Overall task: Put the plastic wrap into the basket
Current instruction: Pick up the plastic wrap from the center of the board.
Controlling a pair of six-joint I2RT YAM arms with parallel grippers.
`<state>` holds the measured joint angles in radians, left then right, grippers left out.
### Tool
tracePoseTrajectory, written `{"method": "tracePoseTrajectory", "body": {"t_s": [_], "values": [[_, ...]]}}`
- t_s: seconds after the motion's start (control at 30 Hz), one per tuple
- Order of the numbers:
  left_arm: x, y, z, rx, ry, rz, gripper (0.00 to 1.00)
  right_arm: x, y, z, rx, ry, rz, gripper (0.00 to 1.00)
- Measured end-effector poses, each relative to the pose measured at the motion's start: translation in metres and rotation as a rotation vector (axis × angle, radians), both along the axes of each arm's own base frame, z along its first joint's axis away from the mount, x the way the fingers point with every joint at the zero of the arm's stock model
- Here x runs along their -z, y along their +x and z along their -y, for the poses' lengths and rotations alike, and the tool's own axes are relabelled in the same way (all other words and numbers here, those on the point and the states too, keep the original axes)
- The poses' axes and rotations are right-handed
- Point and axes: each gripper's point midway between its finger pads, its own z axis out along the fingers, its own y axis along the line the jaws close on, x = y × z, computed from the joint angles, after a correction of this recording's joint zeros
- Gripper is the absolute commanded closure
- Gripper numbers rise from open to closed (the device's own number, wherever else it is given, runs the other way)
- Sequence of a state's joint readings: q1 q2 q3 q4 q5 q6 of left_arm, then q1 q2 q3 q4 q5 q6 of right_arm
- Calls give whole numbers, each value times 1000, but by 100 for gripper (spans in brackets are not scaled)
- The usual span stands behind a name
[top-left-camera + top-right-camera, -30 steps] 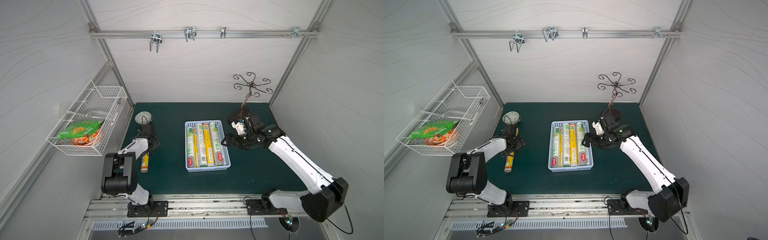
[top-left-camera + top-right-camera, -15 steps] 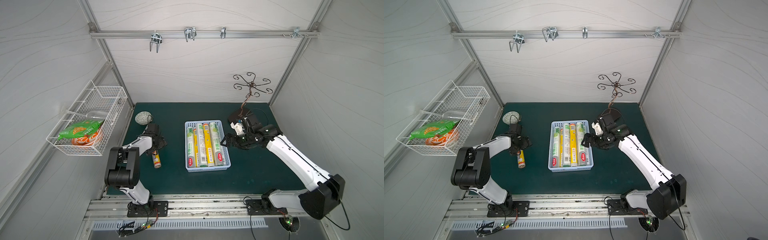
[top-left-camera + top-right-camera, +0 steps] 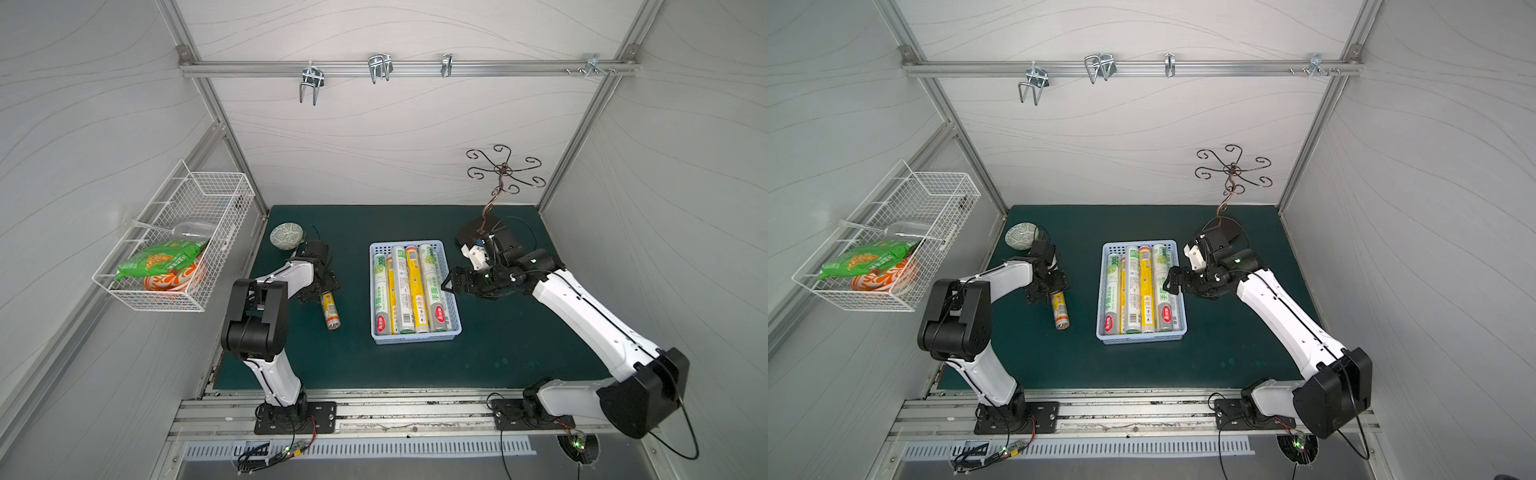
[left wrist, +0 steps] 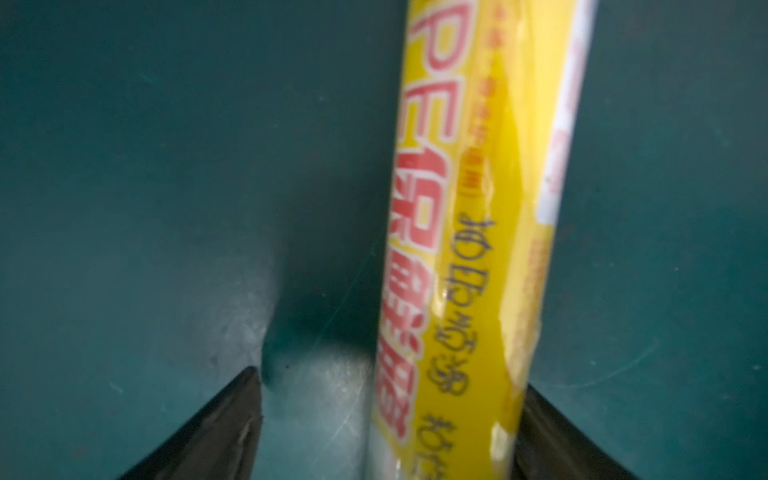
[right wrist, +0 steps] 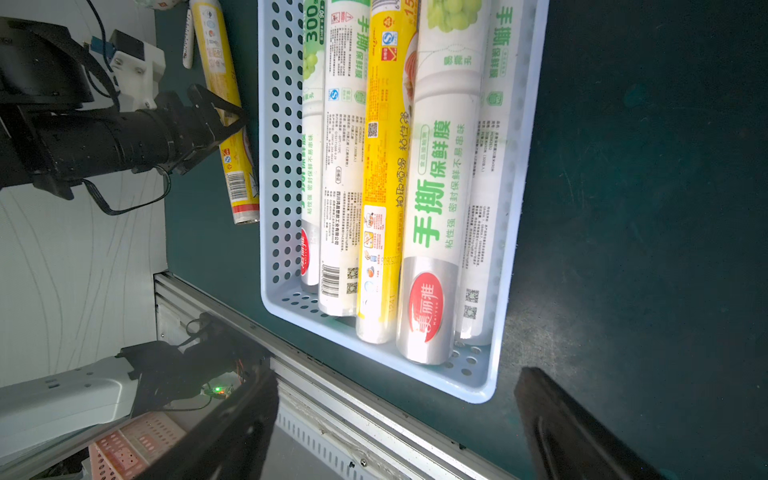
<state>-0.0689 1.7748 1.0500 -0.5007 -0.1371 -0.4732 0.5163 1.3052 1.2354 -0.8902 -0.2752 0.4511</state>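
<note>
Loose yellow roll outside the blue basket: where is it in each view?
In a top view: yellow roll on the mat, left of the basket.
In a top view: same spot.
Left wrist: close up, inside the open left end effector.
Right wrist: alongside the basket's perforated wall.
Shared landmark: the basket; absent from left wrist.

This was a robotics lab test cell: white wavy-grained wall panels (image 3: 374, 145) in a silver aluminium-profile frame (image 3: 519, 67) boxed in a dark green matted bench (image 3: 498, 353), and two white-and-black robot arms (image 3: 582, 316) stood bolted to a slotted metal rail (image 3: 395, 415) along its front edge, with loose wiring (image 3: 266, 455) exposed
</note>
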Motion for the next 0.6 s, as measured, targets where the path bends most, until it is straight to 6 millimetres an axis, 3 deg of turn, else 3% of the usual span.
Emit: {"method": "tracePoseTrajectory", "body": {"t_s": [0.6], "values": [[2, 3, 12, 26, -58, -18, 45, 2, -2, 0, -4, 7, -13, 6]]}}
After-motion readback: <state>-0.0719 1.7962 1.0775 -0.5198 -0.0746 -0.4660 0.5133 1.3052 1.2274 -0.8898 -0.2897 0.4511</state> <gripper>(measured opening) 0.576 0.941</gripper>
